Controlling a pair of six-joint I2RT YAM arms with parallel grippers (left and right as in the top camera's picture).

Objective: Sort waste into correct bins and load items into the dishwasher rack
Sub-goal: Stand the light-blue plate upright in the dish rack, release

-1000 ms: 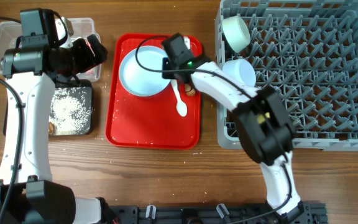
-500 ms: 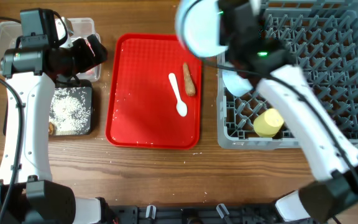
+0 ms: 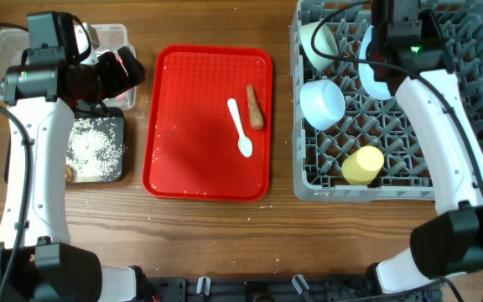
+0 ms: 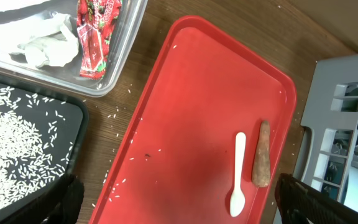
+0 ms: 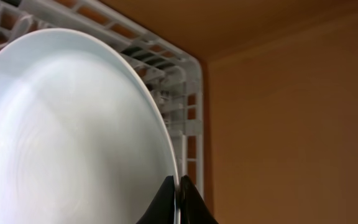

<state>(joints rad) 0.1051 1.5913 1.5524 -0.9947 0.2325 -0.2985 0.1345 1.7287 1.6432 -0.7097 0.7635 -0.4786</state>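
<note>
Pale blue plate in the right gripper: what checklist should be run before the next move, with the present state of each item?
1. Grip of right gripper on pale blue plate rim: ok, shut.
2. Plate on edge over dishwasher rack: ok.
3. Plate seated between pegs: cannot tell.
4. Free left gripper open, empty: ok.
5. Loading of white spoon: not ok, lies on the red tray.
6. Binning of food stick: not ok, beside the spoon.
</note>
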